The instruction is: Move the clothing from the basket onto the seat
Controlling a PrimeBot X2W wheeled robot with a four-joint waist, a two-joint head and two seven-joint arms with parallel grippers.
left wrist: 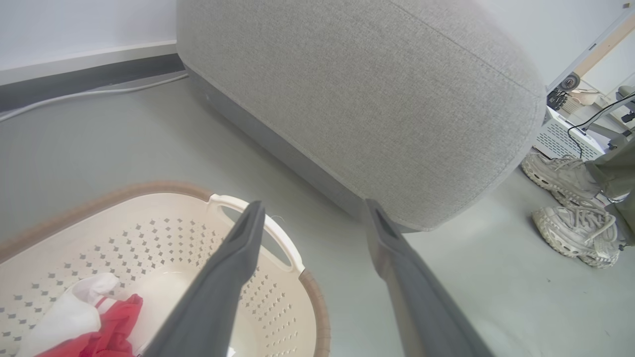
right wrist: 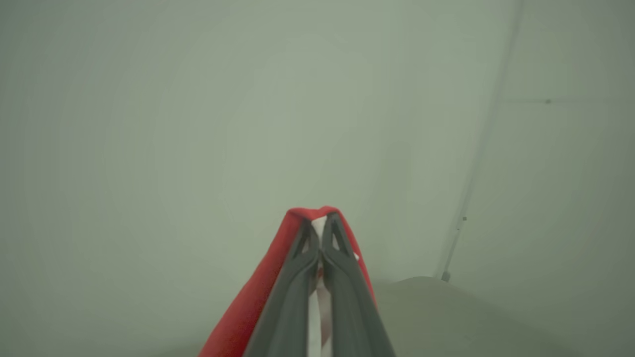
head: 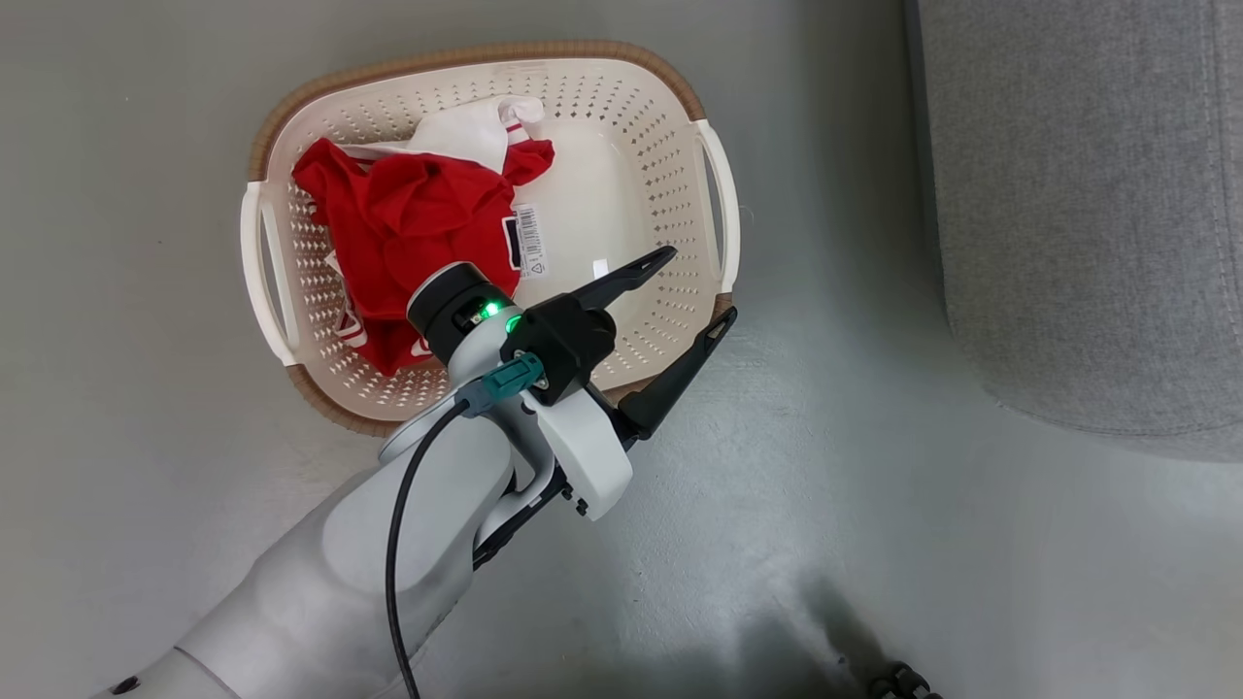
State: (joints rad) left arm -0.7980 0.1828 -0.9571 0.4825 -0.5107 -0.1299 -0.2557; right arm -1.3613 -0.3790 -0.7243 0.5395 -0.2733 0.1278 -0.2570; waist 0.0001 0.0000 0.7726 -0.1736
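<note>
Seat (head: pixel 1078 194) of grey fabric stands well to the right of the left gripper (head: pixel 699 284). Cream basket (head: pixel 641 126) sits on the floor (head: pixel 874 485) under that gripper, whose fingers (head: pixel 626 277) are spread wide and hold nothing. Red and white clothing (head: pixel 418 214) lies bunched in the basket, left of those fingers. Right gripper (right wrist: pixel 321 223) is clamped tight on a red fold of clothing.

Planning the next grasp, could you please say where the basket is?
Head view, upper left: the basket sits on the floor, left of the seat.
</note>
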